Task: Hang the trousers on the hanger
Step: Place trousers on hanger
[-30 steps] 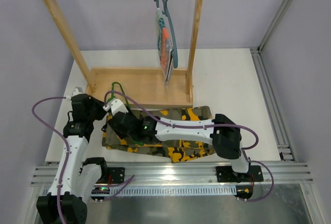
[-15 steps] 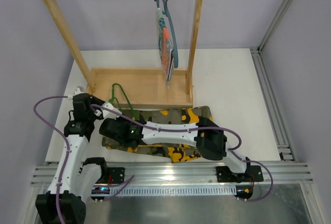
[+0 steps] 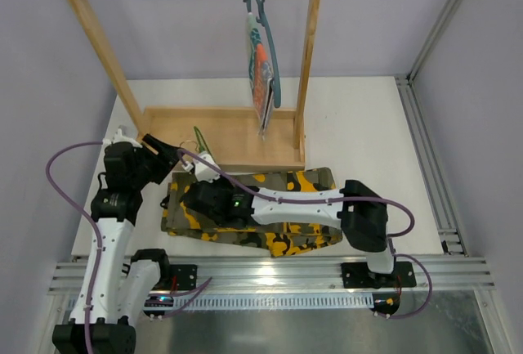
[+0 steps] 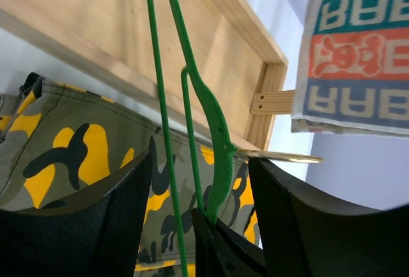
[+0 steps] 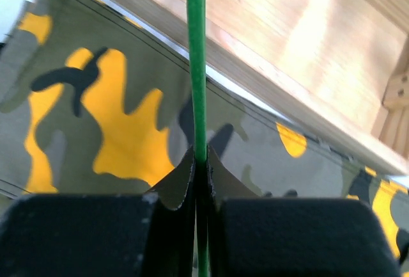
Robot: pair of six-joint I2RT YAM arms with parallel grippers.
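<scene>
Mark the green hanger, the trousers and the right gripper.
the hanger [image 4: 219,149], left wrist view, on its flat green shoulder.
the trousers [image 3: 306,180], top external view, on a yellow patch near the far edge.
right gripper [image 5: 199,162], right wrist view, where it pinches the hanger's wire.

Green hanger [image 3: 200,140] on end above the folded trousers [image 3: 310,181]

The trousers, camouflage in olive, black and yellow-orange, lay flat as a long folded band just in front of the wooden base [image 3: 237,137], none of the cloth on the hanger. The hanger, a thin bright green wire frame, stood tilted over the band's left end, leaning toward the base. One bar was pinched in the closed fingers of the right gripper [image 5: 199,162]. In the left wrist view its flat green neck carried a thin metal hook pointing sideways
</scene>
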